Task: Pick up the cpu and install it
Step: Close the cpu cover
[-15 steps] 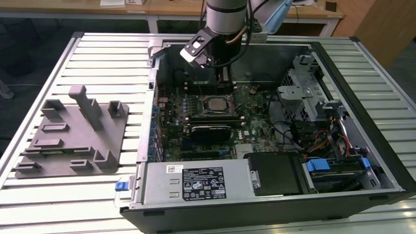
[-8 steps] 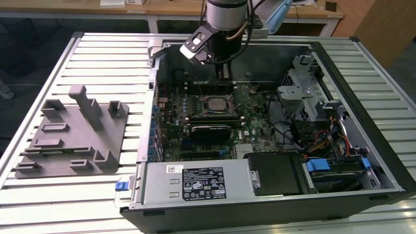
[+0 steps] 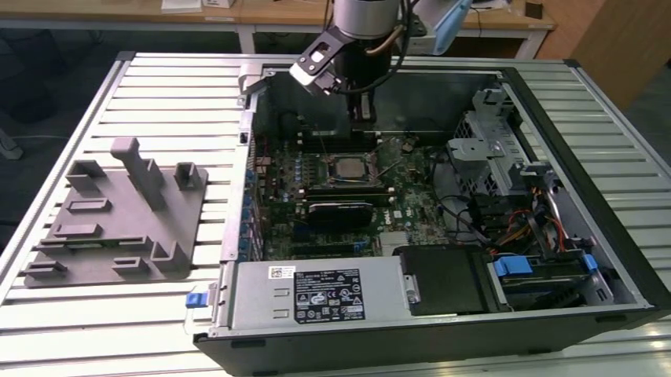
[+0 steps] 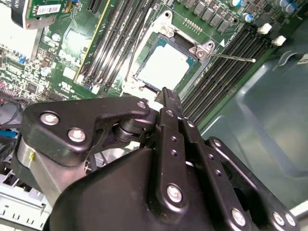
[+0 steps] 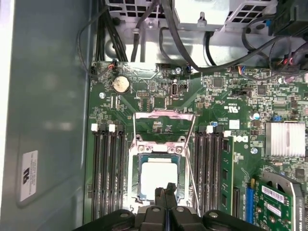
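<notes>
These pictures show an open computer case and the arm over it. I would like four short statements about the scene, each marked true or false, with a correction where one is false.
1. The cpu lies in the socket on the motherboard. True.
2. The gripper holds the cpu. False: its fingers are shut with nothing between them, and it hangs over the socket.
3. The socket's metal frame is closed over the cpu. False: it is swung open, and the cpu's top is bare.
4. The grey fixture stands outside the computer case, at the exterior view's left. True.
</notes>
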`<act>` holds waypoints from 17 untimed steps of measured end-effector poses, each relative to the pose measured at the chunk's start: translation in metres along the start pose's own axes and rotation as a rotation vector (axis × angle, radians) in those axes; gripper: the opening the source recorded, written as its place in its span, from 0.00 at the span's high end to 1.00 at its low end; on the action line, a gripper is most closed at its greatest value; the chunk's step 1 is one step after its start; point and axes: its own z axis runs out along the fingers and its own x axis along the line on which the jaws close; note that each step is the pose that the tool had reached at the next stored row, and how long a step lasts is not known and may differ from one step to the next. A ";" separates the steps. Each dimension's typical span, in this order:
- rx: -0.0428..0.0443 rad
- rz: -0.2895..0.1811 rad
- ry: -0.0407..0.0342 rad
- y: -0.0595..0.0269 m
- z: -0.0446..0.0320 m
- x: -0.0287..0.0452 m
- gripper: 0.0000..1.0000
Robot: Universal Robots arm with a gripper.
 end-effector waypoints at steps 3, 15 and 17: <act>0.0000 0.000 -0.0001 0.0002 -0.0043 -0.0001 0.89; 0.0004 0.000 0.0001 0.0201 -0.0038 -0.0004 0.89; 0.0005 0.000 0.0001 0.0273 -0.0035 -0.0005 0.89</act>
